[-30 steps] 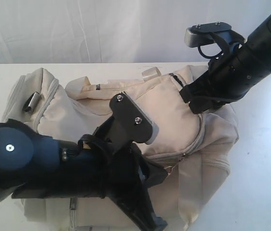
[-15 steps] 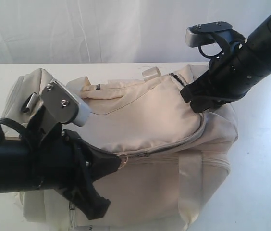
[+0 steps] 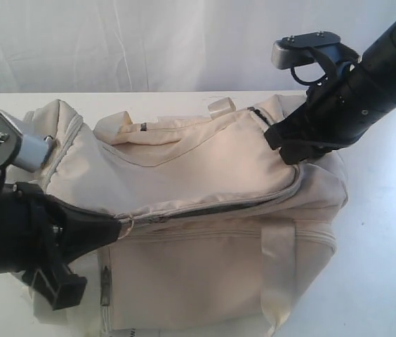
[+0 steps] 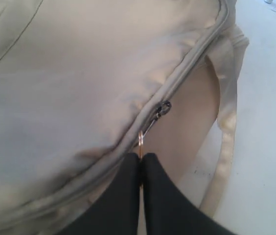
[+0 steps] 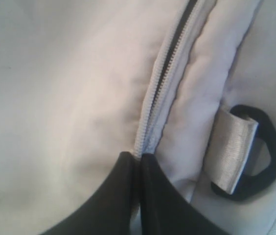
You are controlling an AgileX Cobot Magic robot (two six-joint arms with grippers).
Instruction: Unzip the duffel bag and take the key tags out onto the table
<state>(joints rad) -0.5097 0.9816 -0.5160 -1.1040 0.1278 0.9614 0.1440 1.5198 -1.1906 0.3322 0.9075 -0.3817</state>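
Left jaws are pressed together on the small metal ring of the zipper pull, toward the left of the grey zipper that runs across the front of the cream duffel bag. To the right of the pull, the zipper gapes as a thin dark slit. Right jaws are closed too, pinching the zipper tape at the bag's upper right end, just beside a black D-ring on a pale webbing loop. The bag lies on the white worktop, between the left arm and the right arm, with a webbing strap hanging down its front.
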